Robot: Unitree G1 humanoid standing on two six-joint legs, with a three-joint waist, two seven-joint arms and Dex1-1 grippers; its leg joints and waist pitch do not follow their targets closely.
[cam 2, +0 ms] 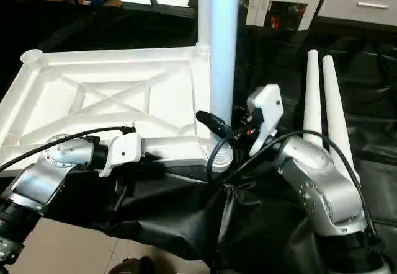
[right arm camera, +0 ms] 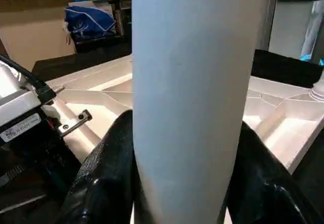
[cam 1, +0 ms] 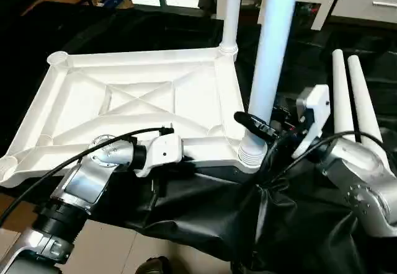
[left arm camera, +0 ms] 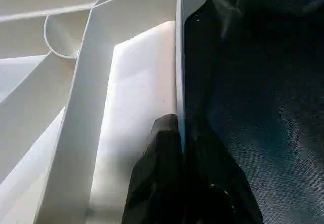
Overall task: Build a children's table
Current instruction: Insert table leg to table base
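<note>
Nearest the robot, the left gripper (left arm camera: 179, 153) pinches the near rim of the tabletop (cam 1: 136, 94), one black finger (left arm camera: 152, 173) on the inner face of the wall and the other on the outer face, against the black cloth (cam 1: 205, 212). The tabletop lies upside down on the black-draped work table (cam 2: 111, 32), its X-ribbed underside facing up. At its near right corner, the right gripper (cam 1: 257, 128) grasps an upright leg (cam 1: 273, 44) low on the tube, a finger (right arm camera: 104, 168) on each side of it; the leg's ribbed foot sits in the corner socket (cam 1: 249, 156). Just to the right of that arm, two loose legs (cam 1: 353, 94) lie side by side on the cloth, with a gap between them and pointing away from the robot. Farther back, another leg (cam 1: 231, 10) stands in the far right socket, while the far left socket (cam 1: 57, 57) is open
</note>
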